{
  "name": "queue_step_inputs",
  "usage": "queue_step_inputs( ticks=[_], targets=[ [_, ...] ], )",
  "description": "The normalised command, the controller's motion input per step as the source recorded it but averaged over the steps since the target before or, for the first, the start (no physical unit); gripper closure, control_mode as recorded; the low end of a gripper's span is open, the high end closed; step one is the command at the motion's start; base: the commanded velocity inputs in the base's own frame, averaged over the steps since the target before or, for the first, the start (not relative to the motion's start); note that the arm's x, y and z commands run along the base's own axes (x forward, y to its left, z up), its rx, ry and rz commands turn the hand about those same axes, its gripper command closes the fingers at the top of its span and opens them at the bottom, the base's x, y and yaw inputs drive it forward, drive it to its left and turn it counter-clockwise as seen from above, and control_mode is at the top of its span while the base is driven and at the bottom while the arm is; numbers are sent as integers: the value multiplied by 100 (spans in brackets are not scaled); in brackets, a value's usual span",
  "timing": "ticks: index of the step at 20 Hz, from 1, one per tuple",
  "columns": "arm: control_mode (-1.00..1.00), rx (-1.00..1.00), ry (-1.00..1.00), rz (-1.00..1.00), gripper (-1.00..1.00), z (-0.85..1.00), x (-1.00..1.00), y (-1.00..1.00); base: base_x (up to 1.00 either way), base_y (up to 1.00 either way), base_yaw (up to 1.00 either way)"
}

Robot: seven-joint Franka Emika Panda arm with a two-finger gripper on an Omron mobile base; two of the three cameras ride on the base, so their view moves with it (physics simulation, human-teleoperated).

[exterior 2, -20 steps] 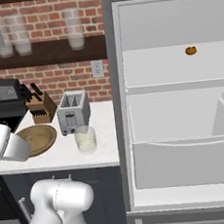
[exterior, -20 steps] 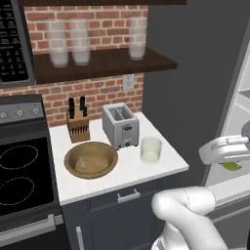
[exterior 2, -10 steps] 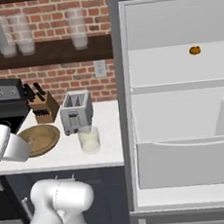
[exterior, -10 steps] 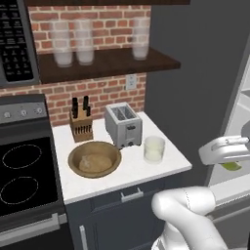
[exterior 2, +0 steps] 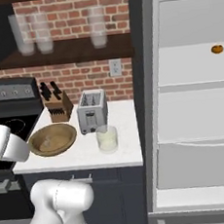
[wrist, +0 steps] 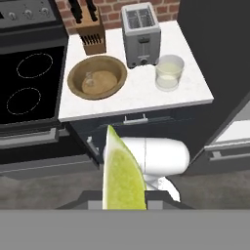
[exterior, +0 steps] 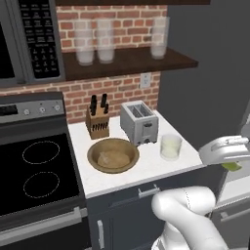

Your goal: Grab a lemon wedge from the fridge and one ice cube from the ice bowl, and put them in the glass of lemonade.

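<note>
The fingers (wrist: 124,202) are closed on the lemon wedge (wrist: 122,176), held at six o'clock in the hand view. On the surface (wrist: 141,90), the glass of lemonade (wrist: 169,72) stands at three o'clock from the ice bowl (wrist: 97,77).

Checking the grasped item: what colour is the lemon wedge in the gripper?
Yellow-green, paler along its edge. The lemon wedge shows best in the hand view.

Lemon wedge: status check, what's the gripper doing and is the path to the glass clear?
Gripper shut on lemon wedge. Glass of lemonade upright on counter, right of ice bowl. Nothing between wedge and glass.
</note>
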Motion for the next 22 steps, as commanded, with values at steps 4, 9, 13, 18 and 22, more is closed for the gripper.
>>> queue_step_inputs(
  ticks=[4,9,13,18,22],
  targets=[
    [100,0,0,0,100,0,0,0,73,4,0],
    [100,0,0,0,100,0,0,0,74,-10,0],
    [100,0,0,0,100,0,0,0,40,-11,0],
    [-100,2,25,-6,100,-28,53,-16,10,-5,0],
    [-100,5,28,-13,100,-59,75,-15,0,0,0]
  ],
)
